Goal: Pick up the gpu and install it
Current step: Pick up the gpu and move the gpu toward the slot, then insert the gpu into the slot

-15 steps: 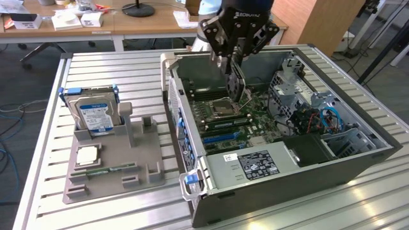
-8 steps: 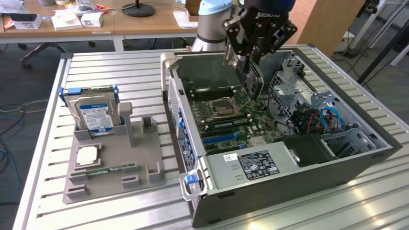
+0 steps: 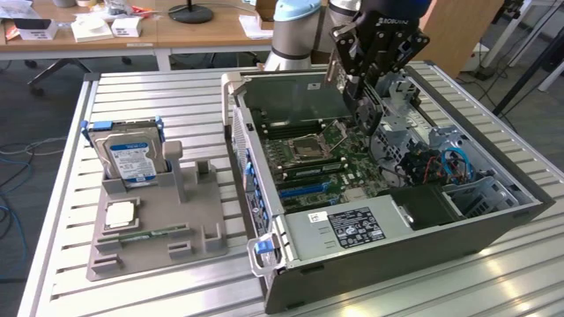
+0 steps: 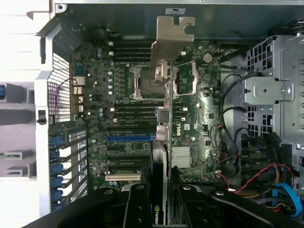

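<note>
The gpu (image 4: 164,109) hangs edge-on over the motherboard (image 4: 123,90) of the open computer case (image 3: 493,221), clear of the board. Its silvery bracket (image 4: 172,40) points toward the case's rear wall. My gripper (image 4: 161,190) is shut on the card's black edge, with one finger (image 4: 137,209) on each side of it. In the exterior view, the gripper (image 3: 363,92) stands above the middle of the case with the dark card (image 3: 368,117) held upright below it. A blue expansion slot (image 4: 130,138) lies on the board beside the card's line.
A grey holder (image 3: 158,224) on the slatted table at the exterior view's left carries a hard drive (image 3: 132,155), a processor chip (image 3: 119,214) and a green memory stick (image 3: 145,232). Cables (image 4: 247,180) and a drive cage (image 4: 270,90) crowd one side of the case.
</note>
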You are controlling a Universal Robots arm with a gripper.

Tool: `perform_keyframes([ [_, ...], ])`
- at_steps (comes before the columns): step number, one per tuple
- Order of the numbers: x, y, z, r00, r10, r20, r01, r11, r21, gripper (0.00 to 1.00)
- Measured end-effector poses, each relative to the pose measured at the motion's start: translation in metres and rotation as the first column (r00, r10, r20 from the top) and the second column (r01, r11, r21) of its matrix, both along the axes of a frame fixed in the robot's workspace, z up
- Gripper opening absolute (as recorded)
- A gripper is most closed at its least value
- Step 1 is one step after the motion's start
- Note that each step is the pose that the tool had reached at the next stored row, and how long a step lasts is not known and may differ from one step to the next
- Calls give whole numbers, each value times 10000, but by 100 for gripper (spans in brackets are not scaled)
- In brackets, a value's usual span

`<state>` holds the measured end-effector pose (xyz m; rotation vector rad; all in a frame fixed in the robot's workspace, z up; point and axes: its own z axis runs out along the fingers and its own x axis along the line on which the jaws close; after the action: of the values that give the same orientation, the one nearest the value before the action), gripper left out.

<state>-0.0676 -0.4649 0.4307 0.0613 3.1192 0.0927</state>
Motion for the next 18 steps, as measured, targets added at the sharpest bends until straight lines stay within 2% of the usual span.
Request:
perform_keyframes([
  [3, 2, 1, 0, 10000, -1, 1, 1, 10000, 1, 26],
  [7, 68, -1, 0, 10000, 0, 1, 0, 10000, 0, 26],
  [18, 68, 0, 0, 10000, -1, 1, 1, 10000, 1, 26],
])
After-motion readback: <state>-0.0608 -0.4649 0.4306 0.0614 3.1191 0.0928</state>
